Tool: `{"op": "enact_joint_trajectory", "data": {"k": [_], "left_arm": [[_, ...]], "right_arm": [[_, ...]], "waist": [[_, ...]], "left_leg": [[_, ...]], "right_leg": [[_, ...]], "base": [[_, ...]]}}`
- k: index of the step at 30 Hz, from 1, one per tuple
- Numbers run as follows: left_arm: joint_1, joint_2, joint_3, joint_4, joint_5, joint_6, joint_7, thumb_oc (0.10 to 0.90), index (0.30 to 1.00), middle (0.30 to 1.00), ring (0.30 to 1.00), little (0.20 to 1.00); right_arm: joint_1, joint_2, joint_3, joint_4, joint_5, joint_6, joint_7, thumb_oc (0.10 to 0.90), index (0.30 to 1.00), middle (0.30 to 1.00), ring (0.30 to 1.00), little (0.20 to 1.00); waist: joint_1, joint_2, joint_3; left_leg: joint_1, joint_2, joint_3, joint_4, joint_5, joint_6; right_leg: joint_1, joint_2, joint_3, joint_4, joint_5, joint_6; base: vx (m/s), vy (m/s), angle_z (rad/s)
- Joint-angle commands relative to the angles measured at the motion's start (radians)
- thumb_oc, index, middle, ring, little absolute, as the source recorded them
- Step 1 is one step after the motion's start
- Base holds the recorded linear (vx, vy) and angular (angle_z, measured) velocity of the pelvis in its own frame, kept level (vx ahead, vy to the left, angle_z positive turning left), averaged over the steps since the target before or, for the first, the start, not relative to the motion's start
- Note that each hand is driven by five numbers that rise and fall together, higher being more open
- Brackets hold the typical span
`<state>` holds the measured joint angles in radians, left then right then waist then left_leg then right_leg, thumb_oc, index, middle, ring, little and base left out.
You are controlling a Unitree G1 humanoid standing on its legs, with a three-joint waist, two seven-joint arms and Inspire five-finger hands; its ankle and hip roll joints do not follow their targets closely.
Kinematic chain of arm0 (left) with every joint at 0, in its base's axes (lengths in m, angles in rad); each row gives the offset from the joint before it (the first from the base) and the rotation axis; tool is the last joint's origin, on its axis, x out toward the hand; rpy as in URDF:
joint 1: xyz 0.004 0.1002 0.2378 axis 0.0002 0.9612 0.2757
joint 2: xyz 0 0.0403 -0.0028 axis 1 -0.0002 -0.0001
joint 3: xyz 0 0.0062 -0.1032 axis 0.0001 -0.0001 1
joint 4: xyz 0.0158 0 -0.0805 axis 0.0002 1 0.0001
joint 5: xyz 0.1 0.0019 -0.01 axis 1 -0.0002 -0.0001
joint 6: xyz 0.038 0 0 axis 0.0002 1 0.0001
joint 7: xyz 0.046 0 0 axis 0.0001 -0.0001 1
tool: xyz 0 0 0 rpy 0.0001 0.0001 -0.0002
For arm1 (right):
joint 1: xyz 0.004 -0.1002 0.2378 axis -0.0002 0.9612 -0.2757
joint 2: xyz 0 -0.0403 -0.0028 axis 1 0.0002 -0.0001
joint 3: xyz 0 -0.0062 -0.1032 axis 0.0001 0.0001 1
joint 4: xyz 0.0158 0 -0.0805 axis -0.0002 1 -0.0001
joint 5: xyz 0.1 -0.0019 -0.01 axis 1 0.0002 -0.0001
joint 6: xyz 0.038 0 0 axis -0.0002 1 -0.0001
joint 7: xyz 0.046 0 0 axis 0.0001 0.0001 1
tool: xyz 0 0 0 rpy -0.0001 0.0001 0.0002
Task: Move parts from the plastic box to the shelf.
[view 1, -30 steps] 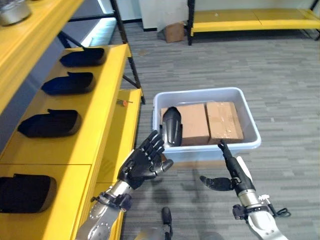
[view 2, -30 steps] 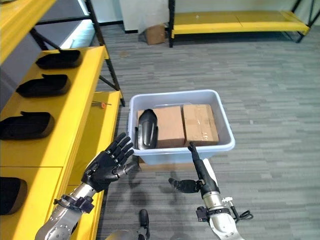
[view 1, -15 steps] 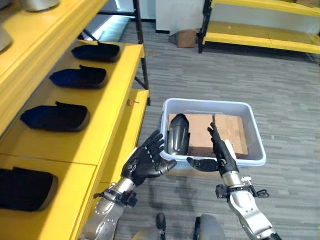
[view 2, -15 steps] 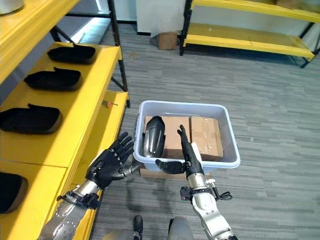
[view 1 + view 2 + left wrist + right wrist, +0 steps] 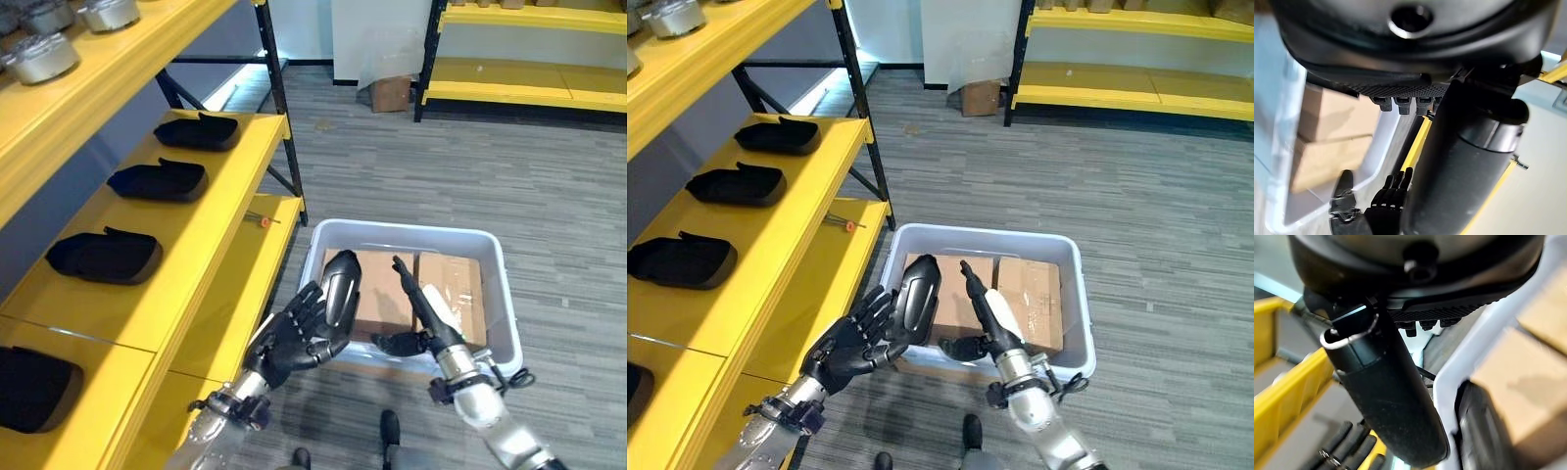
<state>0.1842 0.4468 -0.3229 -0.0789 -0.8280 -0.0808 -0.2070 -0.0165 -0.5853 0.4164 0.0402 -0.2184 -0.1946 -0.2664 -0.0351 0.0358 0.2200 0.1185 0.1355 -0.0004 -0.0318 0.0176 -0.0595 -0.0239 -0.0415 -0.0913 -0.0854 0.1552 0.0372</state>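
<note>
A white plastic box (image 5: 411,229) stands on the floor beside the yellow shelf (image 5: 220,225). At its left end a black curved part (image 5: 340,287) leans upright against two cardboard boxes (image 5: 456,289). My left hand (image 5: 294,338) is open with its fingers spread, their tips at the part's left side. My right hand (image 5: 423,313) is open over the box just right of the part, fingers straight and thumb stretched towards it. In the right wrist view the part (image 5: 1484,431) sits inside the box rim (image 5: 1488,333).
Several black parts lie in a row on the shelf, among them one at the far end (image 5: 195,131) and one at the near end (image 5: 29,387). A small orange-tipped pin (image 5: 263,220) lies on the lower shelf board. Metal parts (image 5: 44,59) sit on the upper board.
The camera has shifted. My right hand rose from below the box's front to over the box beside the part. My left hand closed in on the part's left side.
</note>
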Motion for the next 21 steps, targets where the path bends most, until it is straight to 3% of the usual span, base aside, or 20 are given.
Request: {"op": "enact_joint_trajectory", "data": {"k": [1,5,6,9,13,15,21], "left_arm": [[-0.101,-0.010,-0.003,-0.105,-0.045,-0.080,-0.033,0.900,1.000,1.000,1.000,1.000],[-0.118,-0.006,0.014,-0.126,-0.017,-0.082,-0.026,0.900,1.000,1.000,1.000,1.000],[-0.113,-0.002,0.022,-0.131,-0.015,-0.080,-0.030,0.900,1.000,1.000,1.000,1.000],[-0.113,0.000,0.030,-0.130,-0.024,-0.056,-0.030,0.900,1.000,1.000,1.000,1.000],[-0.110,0.003,0.022,-0.127,-0.030,-0.042,-0.023,0.900,1.000,1.000,1.000,1.000],[-0.093,0.009,0.019,-0.141,-0.003,-0.028,-0.014,0.900,1.000,1.000,1.000,1.000],[-0.080,0.042,0.028,-0.127,-0.010,-0.024,-0.025,0.900,1.000,1.000,1.000,1.000]], "right_arm": [[-0.076,0.011,0.017,-0.099,-0.053,-0.134,-0.046,0.900,1.000,1.000,1.000,1.000],[-0.098,-0.052,0.018,-0.101,-0.124,-0.163,-0.028,0.900,1.000,1.000,1.000,1.000],[-0.095,-0.064,0.011,-0.105,-0.137,-0.176,-0.022,0.900,1.000,1.000,1.000,1.000],[-0.094,-0.079,-0.005,-0.102,-0.163,-0.209,-0.011,0.900,1.000,1.000,1.000,1.000],[-0.125,-0.092,0.008,-0.101,-0.169,-0.215,-0.001,0.900,1.000,1.000,1.000,1.000],[-0.127,-0.093,0.022,-0.122,-0.196,-0.203,0.006,0.900,1.000,1.000,1.000,1.000],[-0.141,-0.146,0.018,-0.119,-0.314,-0.214,0.005,0.900,1.000,1.000,1.000,1.000]], "waist": [[-0.014,-0.030,-0.026],[-0.015,-0.026,-0.026],[-0.016,-0.027,-0.025],[-0.013,-0.028,-0.017],[0.004,-0.011,-0.003],[0.029,-0.002,0.015],[0.046,-0.016,0.010]], "left_leg": [[-0.009,-0.030,0.012,-0.026,0.016,0.038],[-0.060,-0.010,0.027,0.078,0.076,0.013],[-0.085,-0.006,0.056,0.160,0.104,0.006],[-0.172,-0.033,0.073,0.279,0.117,0.011],[-0.203,-0.087,0.097,0.144,0.113,0.020],[-0.269,-0.105,0.058,0.083,0.185,0.010],[-0.253,-0.101,0.084,0.029,0.126,0.028]], "right_leg": [[-0.029,-0.064,0.022,0.138,-0.084,0.049],[-0.008,-0.041,0.005,0.138,-0.113,0.013],[0.000,-0.042,-0.010,0.135,-0.117,0.002],[0.017,-0.033,-0.016,0.135,-0.123,-0.015],[0.040,-0.013,-0.009,0.140,-0.136,-0.004],[0.070,0.003,0.001,0.135,-0.146,-0.005],[0.083,-0.019,-0.032,0.124,-0.163,0.005]], "base": [[0.09,-0.273,0.01],[0.09,-0.238,0.03],[0.05,-0.148,-0.01],[0.09,-0.149,0.24],[0.16,0.042,0.09],[0.17,0.090,-0.11],[0.13,0.099,0.04]]}}
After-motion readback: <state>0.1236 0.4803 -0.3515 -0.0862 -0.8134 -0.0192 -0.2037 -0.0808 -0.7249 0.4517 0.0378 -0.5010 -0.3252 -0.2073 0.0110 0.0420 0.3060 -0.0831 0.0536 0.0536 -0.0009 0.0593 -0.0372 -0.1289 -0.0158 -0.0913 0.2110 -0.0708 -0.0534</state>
